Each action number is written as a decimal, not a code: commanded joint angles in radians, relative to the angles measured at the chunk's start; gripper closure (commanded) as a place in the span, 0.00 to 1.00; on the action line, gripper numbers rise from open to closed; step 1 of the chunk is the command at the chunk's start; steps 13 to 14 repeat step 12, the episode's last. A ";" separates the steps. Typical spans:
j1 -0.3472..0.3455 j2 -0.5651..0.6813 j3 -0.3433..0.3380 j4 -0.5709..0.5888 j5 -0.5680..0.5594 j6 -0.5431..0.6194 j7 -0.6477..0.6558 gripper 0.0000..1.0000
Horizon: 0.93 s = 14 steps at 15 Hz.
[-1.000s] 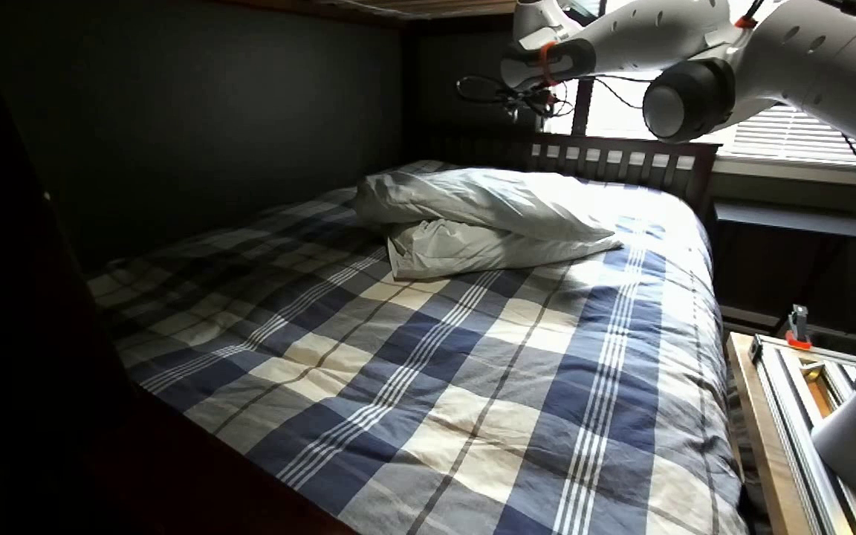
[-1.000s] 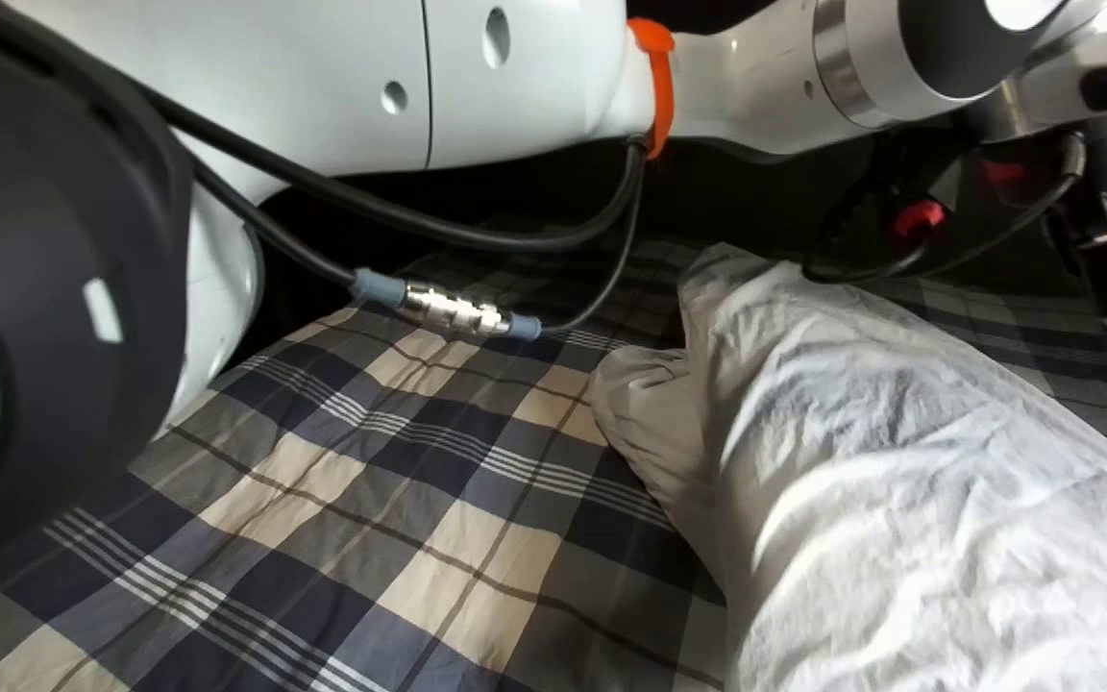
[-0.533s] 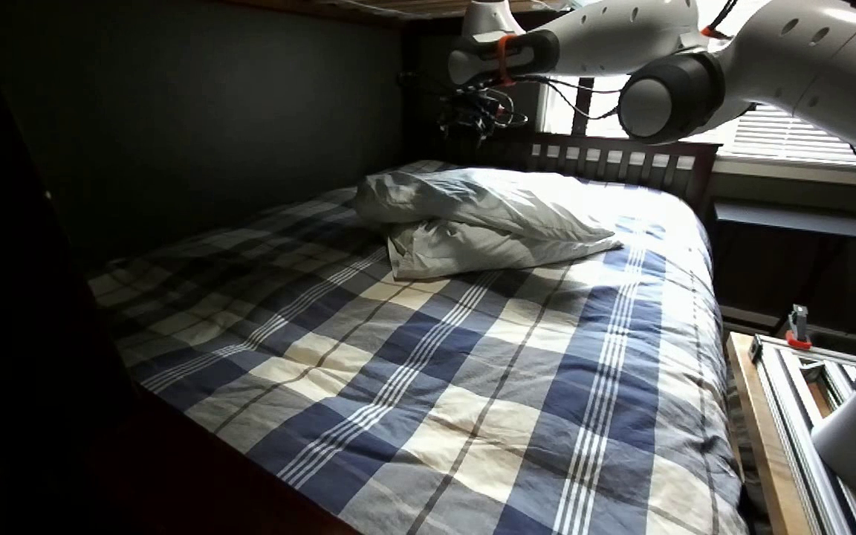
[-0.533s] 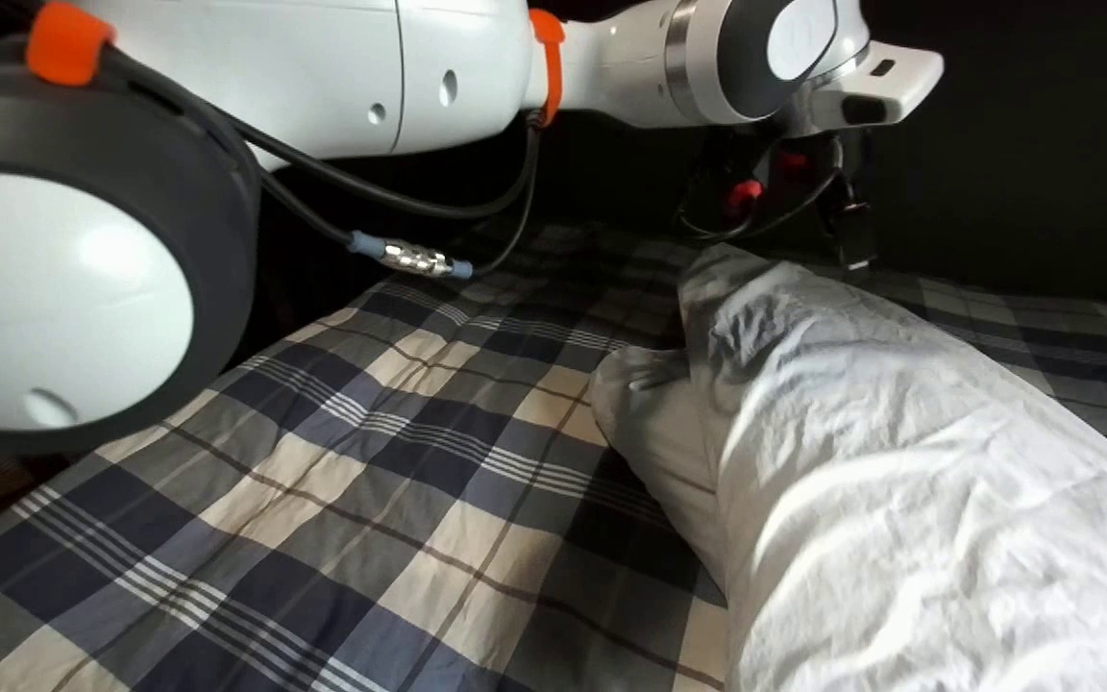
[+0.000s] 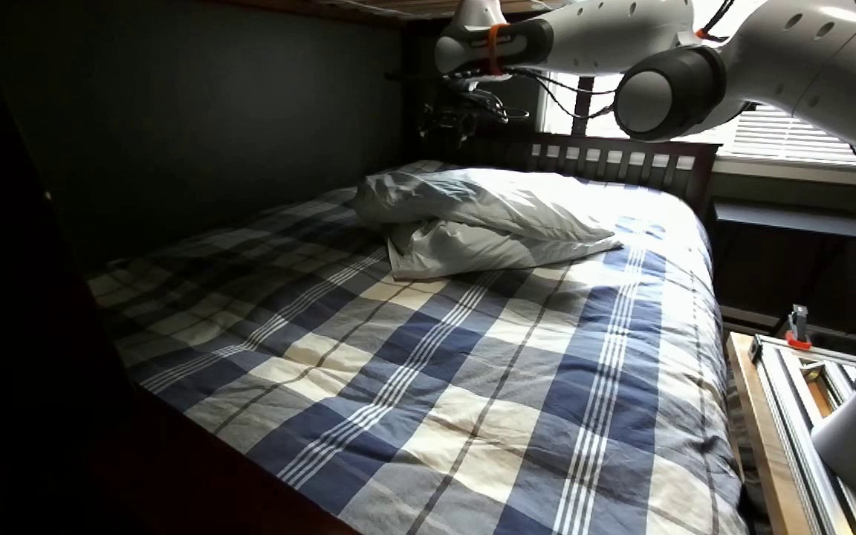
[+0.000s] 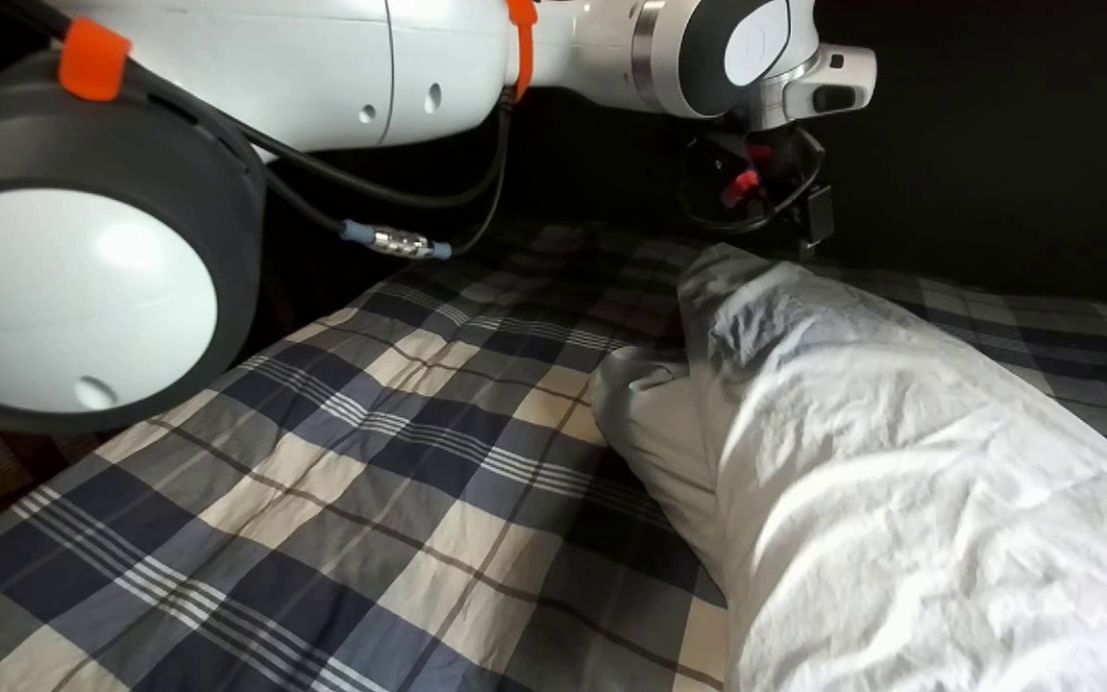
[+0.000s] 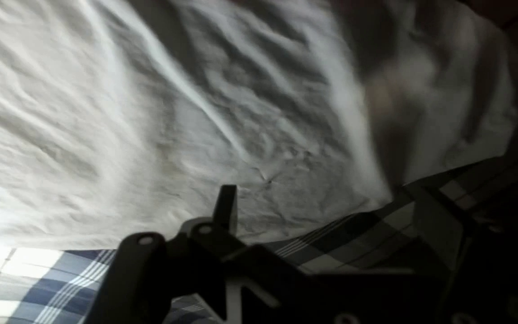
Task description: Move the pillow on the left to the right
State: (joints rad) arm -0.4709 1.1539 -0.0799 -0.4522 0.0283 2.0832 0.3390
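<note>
1. Wrist view: the gripper (image 7: 326, 193) has its jaws spread wide, the edge of the wrinkled off-white pillow (image 7: 187, 135) showing between and beyond them
2. In an exterior view, that pillow rests over the lower pillow (image 5: 458, 254) on the plaid bedspread (image 5: 487, 371) near the headboard (image 5: 621, 141), and the gripper hangs above (a dark shape, hard to make out)
3. In an exterior view, the white arm (image 6: 457, 62) reaches across, the gripper near the pillow's far end

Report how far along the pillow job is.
Done, it seems: positioning only; the black two-fingered gripper hangs above two wrinkled off-white fabric pillows. In hand: nothing; its jaws stand open. Left, likely: gripping, carrying right and releasing, as the pillows lie overlapped on the blue plaid fabric bedspread.
</note>
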 commanded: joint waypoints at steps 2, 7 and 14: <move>-0.002 -0.020 0.005 -0.014 0.024 -0.003 -0.116 0.00; -0.008 -0.024 0.020 -0.008 0.031 -0.006 -0.196 0.00; -0.008 -0.024 0.022 -0.007 0.032 -0.006 -0.201 0.00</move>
